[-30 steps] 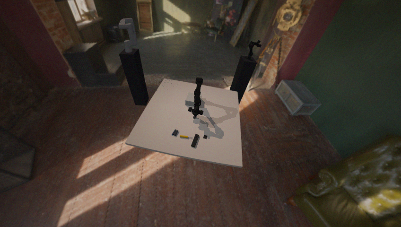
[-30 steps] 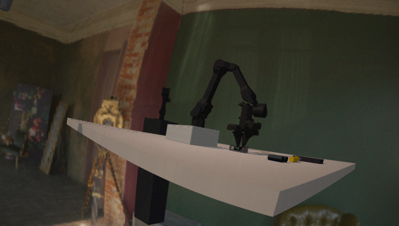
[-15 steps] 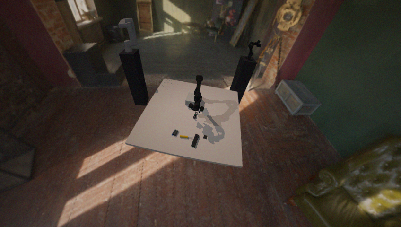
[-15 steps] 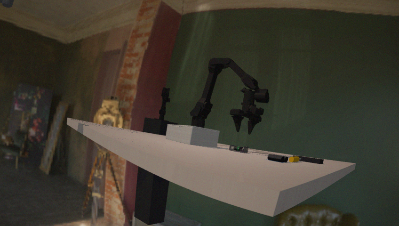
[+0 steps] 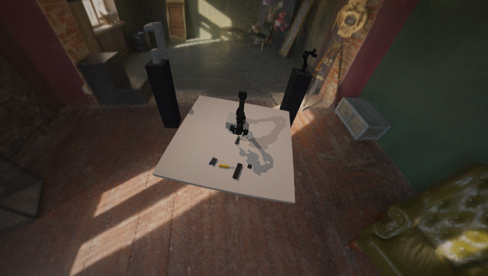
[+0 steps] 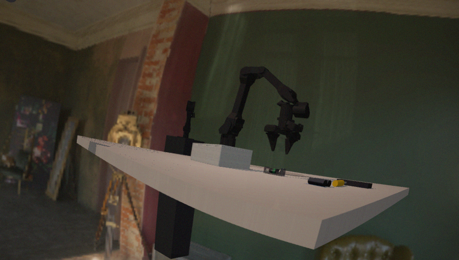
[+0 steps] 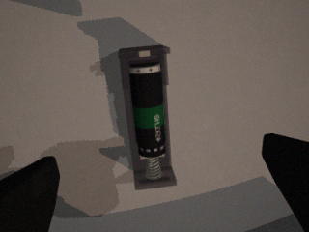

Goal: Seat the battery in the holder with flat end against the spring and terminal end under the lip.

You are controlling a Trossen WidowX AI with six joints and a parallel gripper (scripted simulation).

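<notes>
The black and green battery (image 7: 147,92) (image 6: 274,170) lies lengthwise between the side walls of the grey holder (image 7: 166,180) (image 6: 282,171), looking nearly straight. Its flat end meets the coil spring (image 7: 154,170). The end with plus marks is at the lip (image 7: 159,49), with a narrow dark strip between them in the wrist view. Whether the terminal is under the lip, and whether the battery is fully down, I cannot tell. My gripper (image 7: 162,158) (image 6: 280,151) is wide open and empty, above the holder and clear of it, with one finger to each side in the wrist view.
Beyond the holder from the arm's base lie a pair of dark cylinders (image 5: 213,161) (image 6: 317,182), a yellow-handled tool (image 5: 224,166) (image 6: 338,183), a long black block (image 5: 237,171) and a small black cube (image 5: 250,166). A pale box (image 6: 235,156) stands by the base.
</notes>
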